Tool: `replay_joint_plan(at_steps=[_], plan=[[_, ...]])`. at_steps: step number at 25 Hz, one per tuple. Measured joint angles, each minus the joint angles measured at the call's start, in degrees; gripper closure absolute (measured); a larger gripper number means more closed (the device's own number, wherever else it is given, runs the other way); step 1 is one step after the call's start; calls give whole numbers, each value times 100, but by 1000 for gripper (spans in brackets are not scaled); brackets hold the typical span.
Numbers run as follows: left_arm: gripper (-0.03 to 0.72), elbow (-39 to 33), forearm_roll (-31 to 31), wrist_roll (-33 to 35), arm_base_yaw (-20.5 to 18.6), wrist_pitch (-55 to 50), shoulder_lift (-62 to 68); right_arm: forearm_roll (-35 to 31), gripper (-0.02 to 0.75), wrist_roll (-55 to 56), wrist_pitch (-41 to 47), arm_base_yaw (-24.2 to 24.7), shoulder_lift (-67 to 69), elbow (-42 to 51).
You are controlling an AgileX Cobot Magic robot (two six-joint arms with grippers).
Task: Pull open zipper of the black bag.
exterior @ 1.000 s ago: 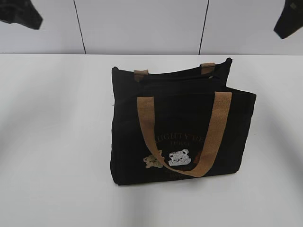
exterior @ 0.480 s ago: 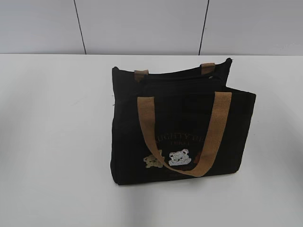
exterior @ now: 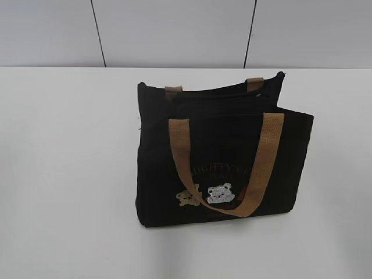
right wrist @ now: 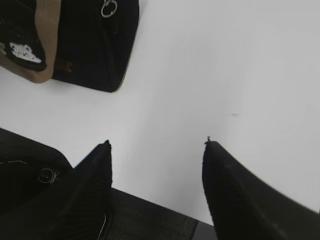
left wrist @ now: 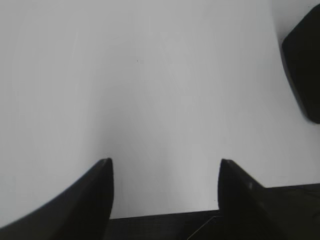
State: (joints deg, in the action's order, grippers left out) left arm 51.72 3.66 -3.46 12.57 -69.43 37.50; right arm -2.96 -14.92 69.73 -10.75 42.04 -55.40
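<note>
The black bag point(exterior: 224, 157) stands upright mid-table, its tan handle point(exterior: 258, 157) hanging over the front beside two bear patches point(exterior: 212, 195). The zipper point(exterior: 224, 100) is a dark line along the top edge; I cannot make out its pull tab there. Neither gripper shows in the exterior view. My left gripper point(left wrist: 165, 161) is open over bare table, with a corner of the bag point(left wrist: 305, 65) off to its upper right. My right gripper point(right wrist: 157, 142) is open and empty, and the bag's lower corner point(right wrist: 95, 50) lies up and left of it with a small silver ring point(right wrist: 108, 8).
The white table point(exterior: 70, 174) runs wide on both sides of the bag. Behind it rises a grey panelled wall point(exterior: 174, 29). Part of the right arm's dark body point(right wrist: 30, 170) fills the lower left of the right wrist view.
One second ago dark arm parts showed in the exterior view's top corners; they have left the view. The bag has not moved.
</note>
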Motion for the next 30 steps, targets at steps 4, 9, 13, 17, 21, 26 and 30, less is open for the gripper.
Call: replay_joint_plan(at_steps=[4, 9, 13, 17, 21, 26, 30], plan=[[199, -744, -4, 0, 0, 67, -998, -25, 297, 0, -92, 0, -614, 743], [199, -1387, -25, 0, 0, 229, -1892, -32, 297, 0, -159, 0, -1266, 1542], [199, -1753, -135, 0, 0, 302, -2375, -37, 297, 0, -363, 0, -1839, 2154], [199, -1949, -324, 0, 0, 668, -2820, -48, 297, 0, -591, 0, -2418, 2619], [199, -2077, -335, 0, 0, 806, -3183, -75, 297, 0, -672, 0, -2956, 2839], [199, -2076, -304, 116, 0, 824, -3691, -77, 297, 0, -689, 0, -3681, 2845], [199, -2089, -304, 134, 0, 825, -3783, -89, 297, 0, -698, 0, -4218, 2856]])
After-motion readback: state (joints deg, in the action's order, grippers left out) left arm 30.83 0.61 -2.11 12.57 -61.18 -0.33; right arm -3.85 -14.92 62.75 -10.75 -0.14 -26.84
